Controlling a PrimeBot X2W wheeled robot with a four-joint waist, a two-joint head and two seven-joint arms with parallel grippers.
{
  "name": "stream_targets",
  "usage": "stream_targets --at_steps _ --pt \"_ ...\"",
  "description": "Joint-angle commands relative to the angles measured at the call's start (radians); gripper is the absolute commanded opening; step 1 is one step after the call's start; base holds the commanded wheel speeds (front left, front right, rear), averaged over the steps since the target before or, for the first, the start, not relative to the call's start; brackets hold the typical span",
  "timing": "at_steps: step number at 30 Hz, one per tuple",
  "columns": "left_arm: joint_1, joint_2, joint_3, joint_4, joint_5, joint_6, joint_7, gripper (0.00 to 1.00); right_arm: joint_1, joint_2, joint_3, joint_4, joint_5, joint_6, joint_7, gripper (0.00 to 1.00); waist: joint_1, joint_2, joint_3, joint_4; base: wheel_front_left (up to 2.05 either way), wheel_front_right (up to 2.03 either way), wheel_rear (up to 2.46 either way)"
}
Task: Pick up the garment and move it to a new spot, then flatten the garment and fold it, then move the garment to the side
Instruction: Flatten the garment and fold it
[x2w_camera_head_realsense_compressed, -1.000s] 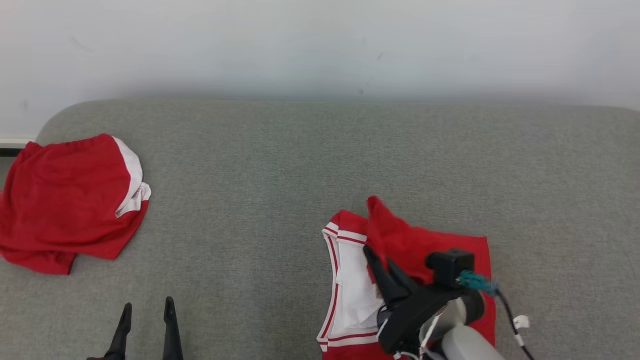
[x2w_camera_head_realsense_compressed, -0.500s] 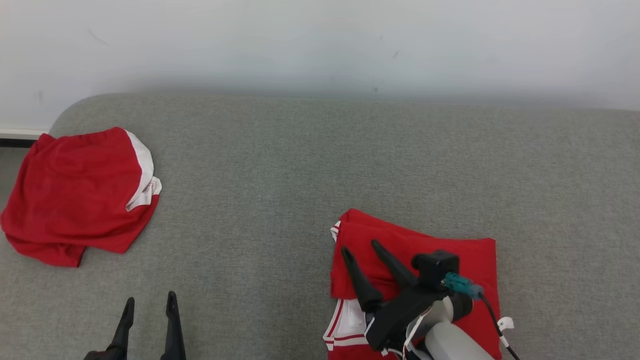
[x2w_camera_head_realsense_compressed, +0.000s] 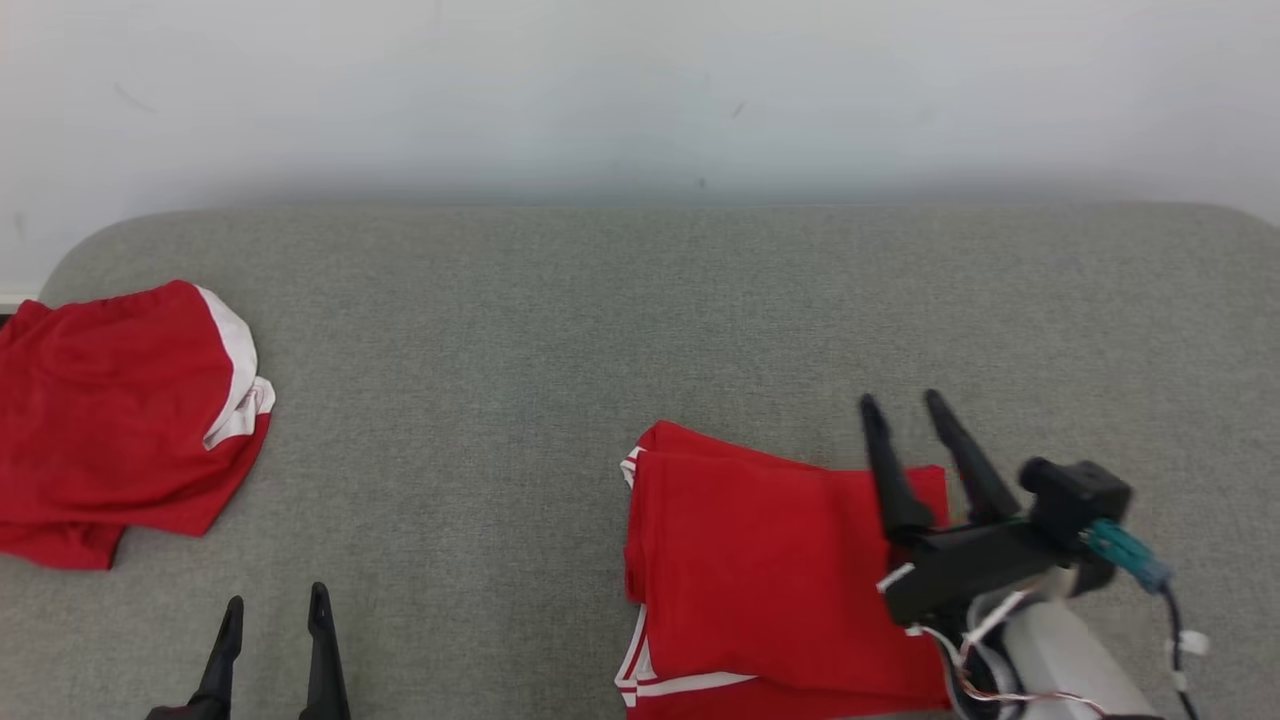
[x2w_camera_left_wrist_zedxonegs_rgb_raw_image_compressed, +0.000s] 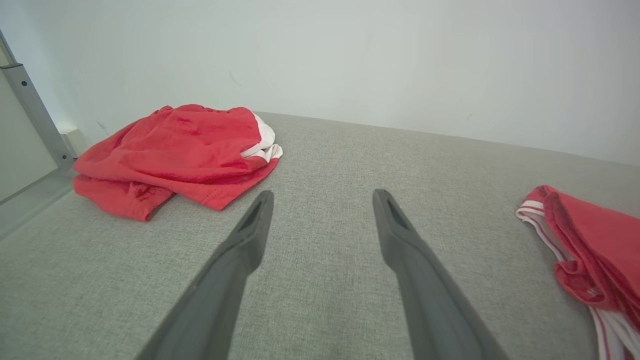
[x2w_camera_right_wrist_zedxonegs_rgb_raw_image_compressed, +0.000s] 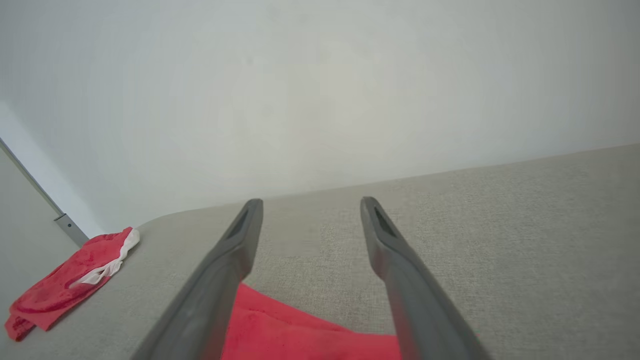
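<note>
Above garment (x2w_camera_head_realsense_compressed: 780, 580) right edge, right gripper (x2w_camera_head_realsense_compressed: 903, 400) spread, empty; left gripper (x2w_camera_head_realsense_compressed: 277, 598) same, over open cushion (x2w_camera_head_realsense_compressed: 560, 330).

I'm seeing a grey fabric surface (x2w_camera_head_realsense_compressed: 560, 330). A folded red garment (x2w_camera_head_realsense_compressed: 770, 570) with white trim is lying flat on its near right part, and a crumpled red-and-white garment (x2w_camera_head_realsense_compressed: 110, 420) is resting well apart at its left end.

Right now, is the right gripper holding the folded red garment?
No, the right gripper is open and empty, and the garment lies folded on the grey surface.
</note>
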Motion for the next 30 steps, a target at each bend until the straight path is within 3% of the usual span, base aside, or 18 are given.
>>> stream_targets --at_steps 1,6,14,30 --pt "0.009 -0.001 0.004 -0.005 0.006 0.0 -0.003 1.0 0.022 -0.008 -0.017 -0.014 -0.007 -0.003 -0.004 1.0 0.0 0.0 -0.002 -0.008 0.0 0.0 0.0" --pt "0.018 -0.001 0.02 -0.017 0.017 -0.007 -0.003 1.0 0.125 -0.029 -0.131 -0.11 -0.035 -0.003 -0.008 1.0 0.0 0.0 -0.005 -0.03 0.0 0.0 0.0" --pt "0.027 -0.001 0.042 -0.022 0.034 -0.017 -0.003 1.0 0.27 -0.007 -0.243 -0.205 -0.071 -0.003 -0.01 1.0 0.0 0.0 -0.018 -0.058 0.0 0.0 0.0" --pt "0.058 -0.001 0.039 -0.019 0.096 -0.027 -0.003 1.0 0.415 0.034 -0.235 -0.297 -0.156 -0.003 -0.01 1.0 0.0 0.0 -0.063 -0.085 0.0 0.0 0.0"
